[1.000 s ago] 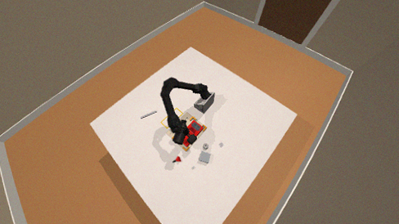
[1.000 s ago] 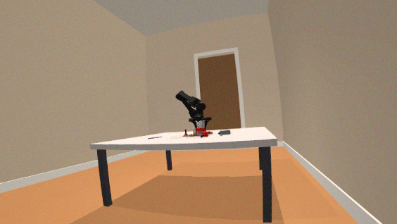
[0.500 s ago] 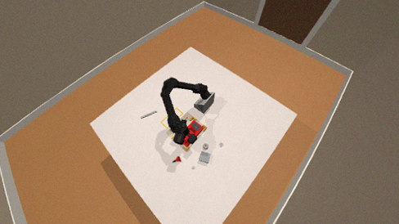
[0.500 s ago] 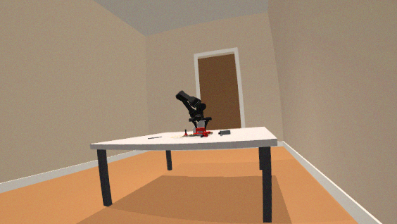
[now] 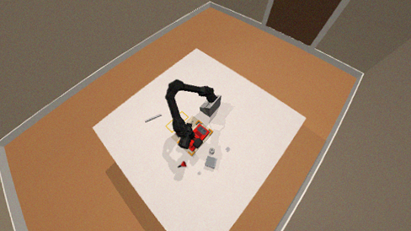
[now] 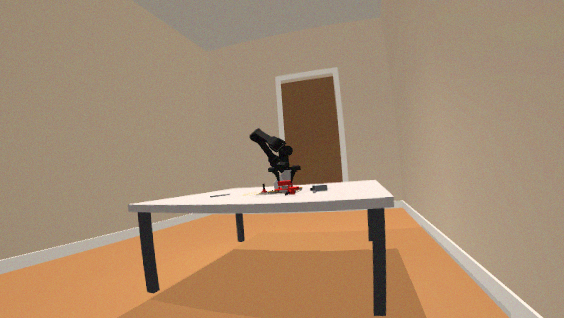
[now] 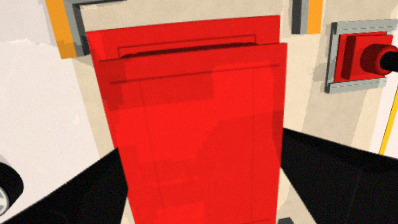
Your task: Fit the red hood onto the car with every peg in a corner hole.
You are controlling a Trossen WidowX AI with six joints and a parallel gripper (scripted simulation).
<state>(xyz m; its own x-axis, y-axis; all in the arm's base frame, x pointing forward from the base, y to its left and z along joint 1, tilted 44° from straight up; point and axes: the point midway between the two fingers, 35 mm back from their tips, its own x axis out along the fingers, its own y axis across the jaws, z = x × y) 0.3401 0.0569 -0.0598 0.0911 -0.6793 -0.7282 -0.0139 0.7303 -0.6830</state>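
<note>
Arm: the black arm point(image 5: 175, 99) arches up from its base and bends down over the middle of the white counter point(image 5: 255, 116), wrist pointing at the car.
End effector: the end effector point(image 7: 200, 165) is clamped on the hood, one black finger point(image 7: 75, 192) on its left flank and the other on its right; from the side view the end effector point(image 6: 284, 176) sits low over the jig.
Hood: the red hood point(image 7: 200, 125) fills the wrist view, flat roof facing the camera, held between the fingers directly above the car; from overhead the hood point(image 5: 200, 131) shows as a red patch inside the jig outline. I cannot tell whether it is resting on the deck or just above it; the pegs and corner holes are hidden under it.
Chassis: a strip of red chassis point(image 7: 185, 31) shows past the far edge of the hood, roughly lined up with it.
Jig: the jig point(image 7: 61, 27), with orange and grey corner brackets, shows at the top corners of the wrist view.
Other parts: a red block in a grey frame point(image 7: 357, 56) lies on the right part of the jig; a small red piece point(image 5: 181, 165), a grey square plate point(image 5: 210, 162) and a thin dark bar point(image 5: 153, 118) lie apart on the counter; a grey box point(image 5: 211, 106) stands by the arm's base.
</note>
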